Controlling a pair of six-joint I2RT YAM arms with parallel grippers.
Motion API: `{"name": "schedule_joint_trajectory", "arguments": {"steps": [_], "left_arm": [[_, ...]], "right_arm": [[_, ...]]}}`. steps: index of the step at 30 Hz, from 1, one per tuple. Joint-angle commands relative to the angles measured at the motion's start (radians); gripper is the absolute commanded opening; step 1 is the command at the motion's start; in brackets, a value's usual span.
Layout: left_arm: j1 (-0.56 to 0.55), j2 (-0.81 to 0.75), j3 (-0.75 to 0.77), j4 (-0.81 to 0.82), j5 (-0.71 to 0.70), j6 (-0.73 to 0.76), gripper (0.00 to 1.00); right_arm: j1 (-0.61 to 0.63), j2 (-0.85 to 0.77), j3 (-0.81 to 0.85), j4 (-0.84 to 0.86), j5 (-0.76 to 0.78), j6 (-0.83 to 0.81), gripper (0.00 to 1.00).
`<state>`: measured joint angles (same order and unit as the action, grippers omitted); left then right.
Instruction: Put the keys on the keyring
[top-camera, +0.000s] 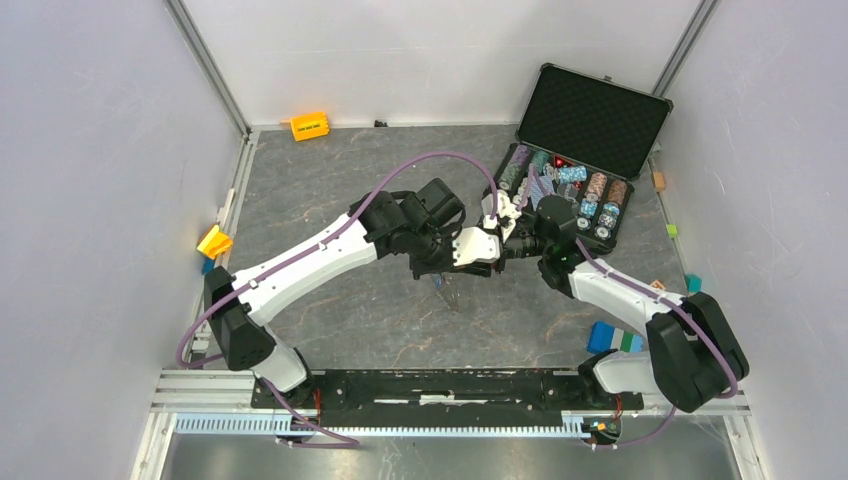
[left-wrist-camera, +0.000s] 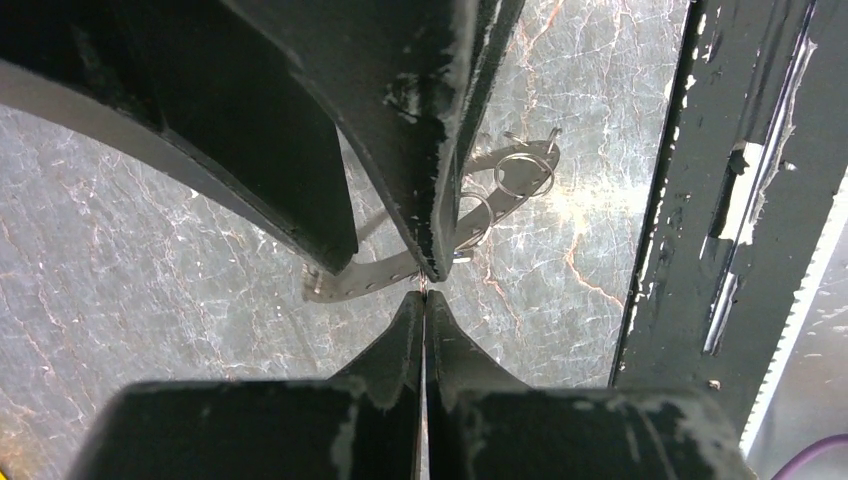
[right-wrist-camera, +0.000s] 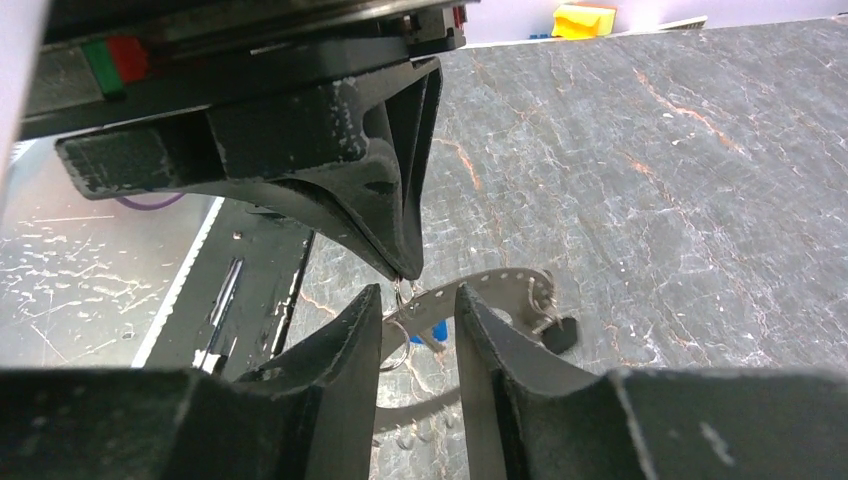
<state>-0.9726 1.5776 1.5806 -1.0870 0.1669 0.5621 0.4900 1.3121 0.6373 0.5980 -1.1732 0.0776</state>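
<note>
The keyring (top-camera: 447, 287) is a perforated metal band (right-wrist-camera: 500, 283) with small wire rings (left-wrist-camera: 525, 175), hanging well above the tabletop at the centre. My left gripper (top-camera: 440, 272) (left-wrist-camera: 425, 297) is shut on a thin wire loop at the band's top, seen in the right wrist view as fingers (right-wrist-camera: 400, 240) coming down from above. My right gripper (top-camera: 462, 268) (right-wrist-camera: 420, 312) is open and straddles the band from the opposite side without pinching it. Of the keys, a black-headed one (right-wrist-camera: 560, 333) dangles from the band's far end, and a blue-headed one (right-wrist-camera: 440, 336) shows between the right fingers.
An open black case (top-camera: 585, 120) with rows of poker chips (top-camera: 565, 190) stands at the back right. An orange block (top-camera: 309, 126) lies by the back wall, a yellow piece (top-camera: 213, 241) by the left wall, and a blue block (top-camera: 610, 338) near the right base. The black base rail (top-camera: 450, 385) runs along the near edge.
</note>
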Motion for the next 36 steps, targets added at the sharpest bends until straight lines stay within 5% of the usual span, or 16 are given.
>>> {"name": "schedule_joint_trajectory", "arguments": {"steps": [1, 14, 24, 36], "left_arm": [[-0.009, 0.015, 0.056, 0.046, 0.026, -0.049, 0.02], [-0.009, 0.010, 0.049, 0.067, 0.039, -0.063, 0.02], [-0.003, -0.126, -0.118, 0.218, 0.090, -0.004, 0.02], [0.010, -0.195, -0.182, 0.280, 0.134, -0.006, 0.02]], "right_arm": [[0.031, 0.015, -0.001, 0.009, -0.007, -0.024, 0.37], [0.059, 0.038, 0.010, -0.026, -0.021, -0.051, 0.35], [0.035, 0.032, -0.038, 0.205, -0.060, 0.126, 0.34], [0.025, 0.020, -0.040, 0.214, -0.063, 0.134, 0.30]]}}
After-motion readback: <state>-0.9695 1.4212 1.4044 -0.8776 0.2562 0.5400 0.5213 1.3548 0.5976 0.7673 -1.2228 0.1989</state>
